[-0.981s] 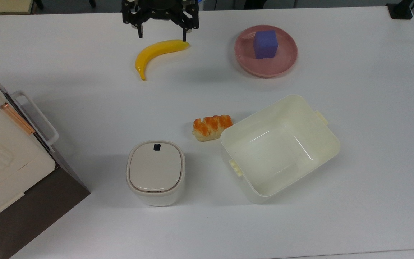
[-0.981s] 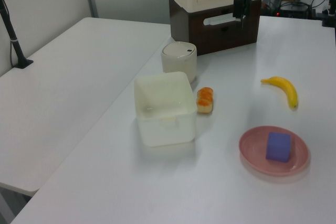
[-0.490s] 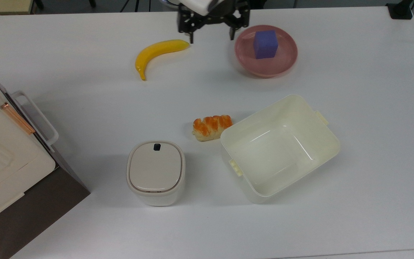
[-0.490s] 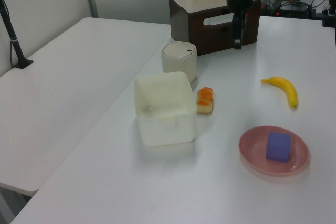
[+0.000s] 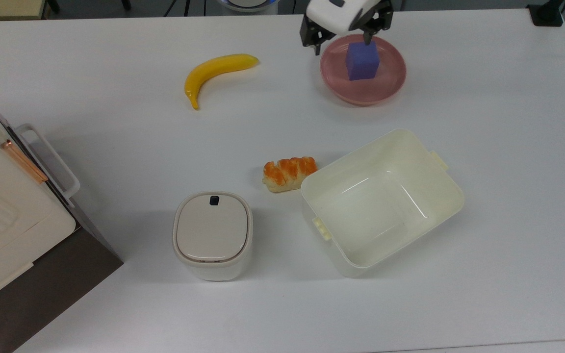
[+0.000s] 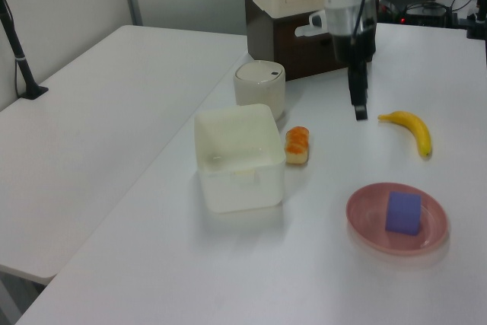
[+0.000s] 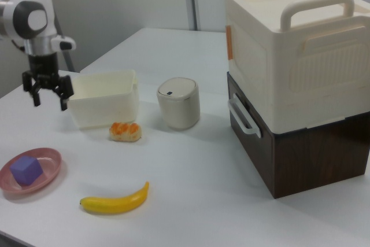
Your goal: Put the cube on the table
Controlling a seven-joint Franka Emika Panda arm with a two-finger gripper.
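The blue-purple cube (image 5: pixel 362 60) sits upright on a pink round plate (image 5: pixel 390 86) at the far side of the white table (image 5: pixel 508 122). My gripper (image 5: pixel 344 44) hangs open above the plate's far-left rim in the top view, and one fingertip overlaps the cube's far edge there. In the right view the gripper (image 7: pixel 50 101) is well above the cube (image 7: pixel 25 170) and plate (image 7: pixel 52 166), with nothing between its spread fingers. In the left view the gripper (image 6: pixel 359 110) is farther back than the cube (image 6: pixel 403 212).
A banana (image 5: pixel 216 71) lies left of the plate in the top view. A bread roll (image 5: pixel 289 173) touches a cream open tub (image 5: pixel 439 196). A small lidded bin (image 5: pixel 212 235) stands nearby. A cream box on a dark base (image 5: pixel 3 215) fills the top view's left edge.
The open gripper has travelled to the right in the top view, from over the banana's tip to over the plate's far-left rim. The cube and other objects have not moved.
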